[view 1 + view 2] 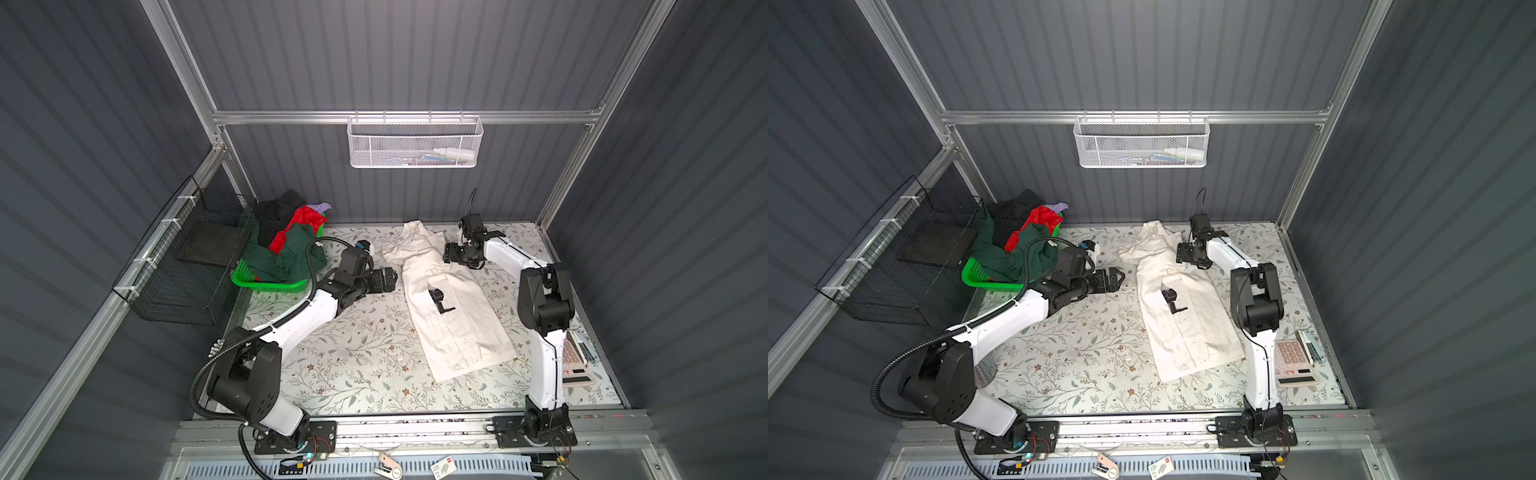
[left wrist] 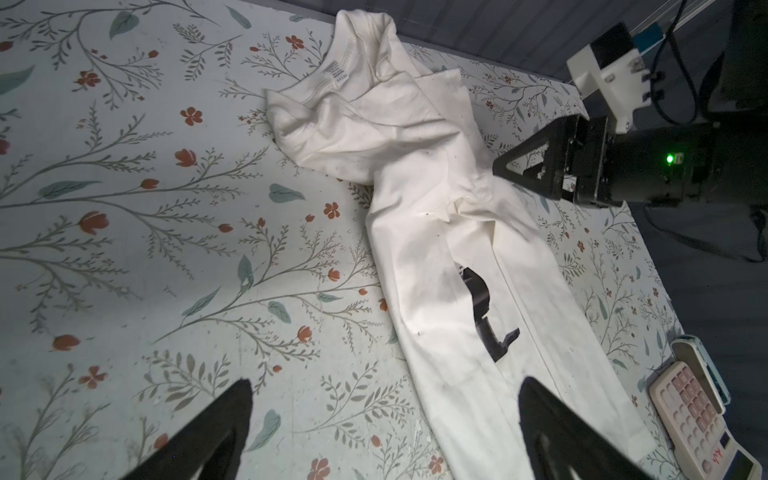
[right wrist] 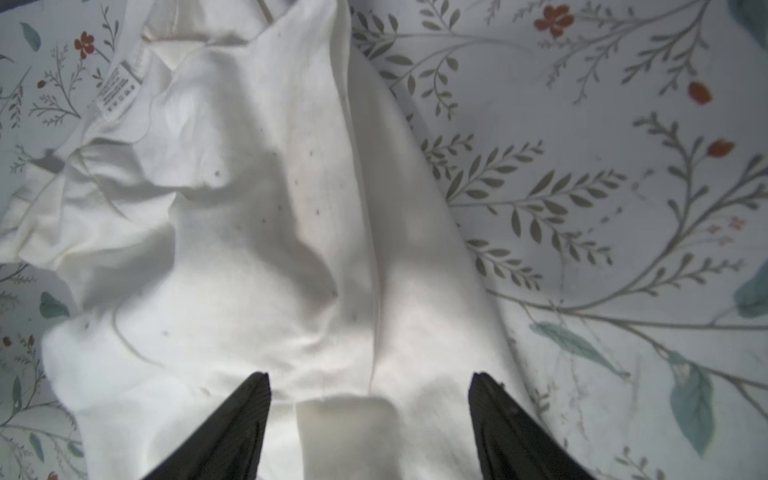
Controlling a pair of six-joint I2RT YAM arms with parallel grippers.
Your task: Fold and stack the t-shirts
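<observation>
Black fingers [image 3: 232, 428] of the right hand [image 3: 370, 376] sit closest. They are spread apart above the cream-white t-shirt [image 3: 257, 232] and pinch nothing that I can see. The left hand [image 2: 384, 384] is wide open and empty, raised over the desk [image 1: 340, 353], just beside the shirt. The shirt lies on the desk between the two hands. Its sides look folded in, so it makes one long strip, and a bit of black print [image 1: 440, 301] peeks out. The collar end is bunched up and messy. I think the job has only just begun, because this shirt needs smoothing and then folding short. The dark green t-shirt [image 1: 282, 257], the red t-shirt [image 1: 299, 226], the black t-shirt [image 1: 274, 208] and the lavender t-shirt [image 1: 320, 206] lie in a heap in the green basket [image 1: 266, 286] at the far left of the desk. None of them is folded. No stack is made yet.
</observation>
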